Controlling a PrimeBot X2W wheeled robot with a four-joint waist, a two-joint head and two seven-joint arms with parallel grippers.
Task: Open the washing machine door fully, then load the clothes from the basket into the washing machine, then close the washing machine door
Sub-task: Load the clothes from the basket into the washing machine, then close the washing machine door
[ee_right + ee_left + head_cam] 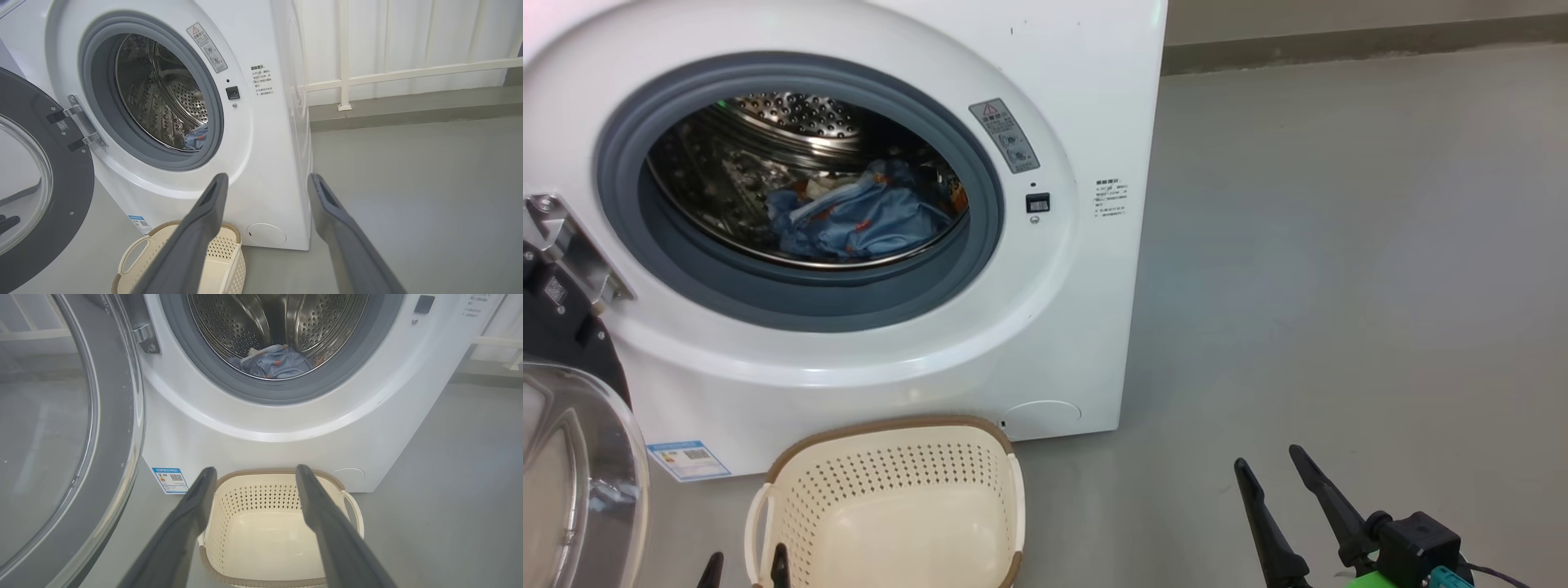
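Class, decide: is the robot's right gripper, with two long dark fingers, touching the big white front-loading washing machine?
Apart. The head view shows grey floor between the open right gripper, at lower right, and the big white front-loading washing machine.

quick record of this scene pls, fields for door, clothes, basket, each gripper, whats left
door: washing machine door open wide, swung out to the head view's left
laundry: clothes in the drum
container: basket empty, on the floor before the washing machine
left: left gripper open, empty, aimed at the basket
right: right gripper open, empty
remaining: close the door
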